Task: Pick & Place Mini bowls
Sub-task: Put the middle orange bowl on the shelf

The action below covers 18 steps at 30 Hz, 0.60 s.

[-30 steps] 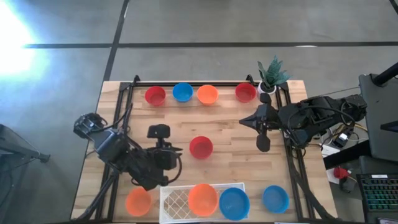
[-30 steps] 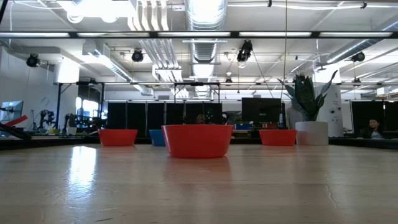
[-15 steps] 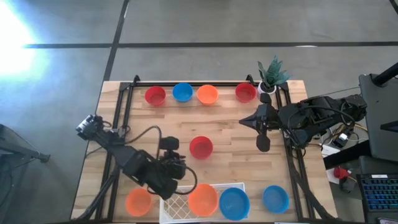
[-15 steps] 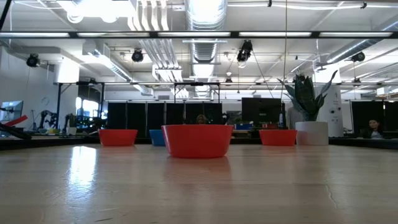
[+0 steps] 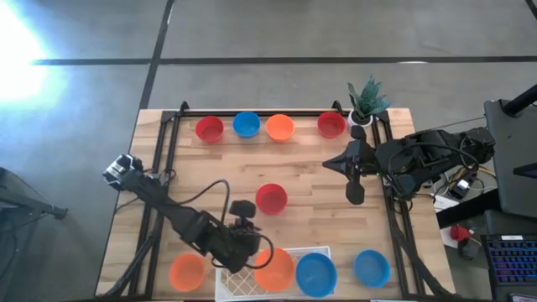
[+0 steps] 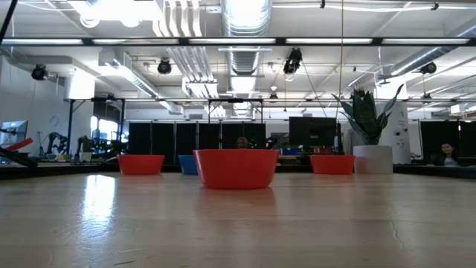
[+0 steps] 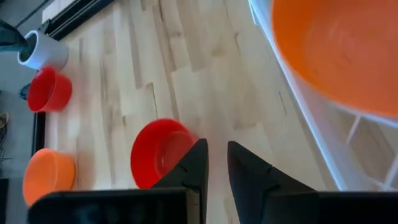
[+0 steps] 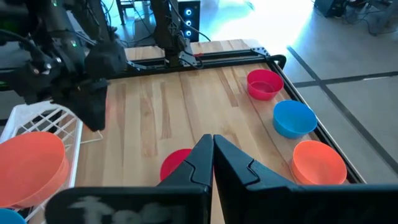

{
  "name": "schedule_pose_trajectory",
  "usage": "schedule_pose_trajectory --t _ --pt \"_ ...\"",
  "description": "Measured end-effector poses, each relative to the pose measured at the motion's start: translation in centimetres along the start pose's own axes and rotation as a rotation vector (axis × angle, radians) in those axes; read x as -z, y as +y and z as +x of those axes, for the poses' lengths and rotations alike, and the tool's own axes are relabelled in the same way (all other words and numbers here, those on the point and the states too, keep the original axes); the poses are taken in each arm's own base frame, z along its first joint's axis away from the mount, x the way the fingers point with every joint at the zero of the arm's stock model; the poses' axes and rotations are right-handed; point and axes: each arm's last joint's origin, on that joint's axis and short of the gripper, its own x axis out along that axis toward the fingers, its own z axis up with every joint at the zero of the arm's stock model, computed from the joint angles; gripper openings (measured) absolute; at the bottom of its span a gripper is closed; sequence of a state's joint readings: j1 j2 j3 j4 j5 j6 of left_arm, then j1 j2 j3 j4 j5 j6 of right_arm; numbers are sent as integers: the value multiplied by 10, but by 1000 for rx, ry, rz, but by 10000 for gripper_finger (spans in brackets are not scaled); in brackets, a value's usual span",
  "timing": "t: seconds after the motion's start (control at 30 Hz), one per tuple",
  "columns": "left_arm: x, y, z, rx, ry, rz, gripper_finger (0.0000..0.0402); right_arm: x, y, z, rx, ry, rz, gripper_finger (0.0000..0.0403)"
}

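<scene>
Change: your left arm [image 5: 180, 220] has swung from the left-centre of the high view down toward the lower middle, so its gripper now sits beside the tray; no bowl has shifted in that time.
Meaning: you look to be repositioning, not carrying; I judge the next pick has not begun.
Table [image 5: 302, 168]: wooden top filling the centre of the high view.
Right arm [image 5: 419, 159]: parked at the right-centre edge, unchanged, reaching in toward the middle.
Left arm pose: stretched diagonally from the left edge down to the lower centre, wrist low over the wood.
Tray [image 5: 233, 270]: white lattice at the bottom centre, holding an orange bowl [image 5: 273, 268] and a blue bowl [image 5: 315, 273].
Left gripper [image 5: 242, 243]: just upper-left of the orange bowl; in its wrist view the fingers [image 7: 193, 167] stand a narrow gap apart with nothing between them.
Right gripper [image 5: 355, 191]: fingers pressed together, holding nothing, over bare wood right of centre.
Centre red bowl [image 5: 271, 199]: alone mid-table, just left of your left gripper's fingertips in the wrist view.
Far row: red [image 5: 209, 128], blue [image 5: 246, 124], orange [image 5: 279, 127] and red [image 5: 331, 125] bowls along the top edge.
Loose bowls: orange [image 5: 186, 272] at lower left, blue [image 5: 371, 268] at lower right, both outside the tray.
Plant pot [image 5: 362, 107]: upper right corner, beside the last red bowl.
</scene>
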<state>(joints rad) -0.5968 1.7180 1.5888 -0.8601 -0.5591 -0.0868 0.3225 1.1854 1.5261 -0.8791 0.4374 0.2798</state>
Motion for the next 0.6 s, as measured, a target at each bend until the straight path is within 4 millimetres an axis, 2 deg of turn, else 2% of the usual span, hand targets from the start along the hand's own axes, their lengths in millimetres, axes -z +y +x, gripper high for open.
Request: schedule_pose_trajectory --t 0.17,0.6 --pt "-3 -5 5 35 -63 13 55 0 0 0 0 0 -3 8" --pt "-2 -10 10 163 -83 8 55 0 0 0 0 0 -11 8"
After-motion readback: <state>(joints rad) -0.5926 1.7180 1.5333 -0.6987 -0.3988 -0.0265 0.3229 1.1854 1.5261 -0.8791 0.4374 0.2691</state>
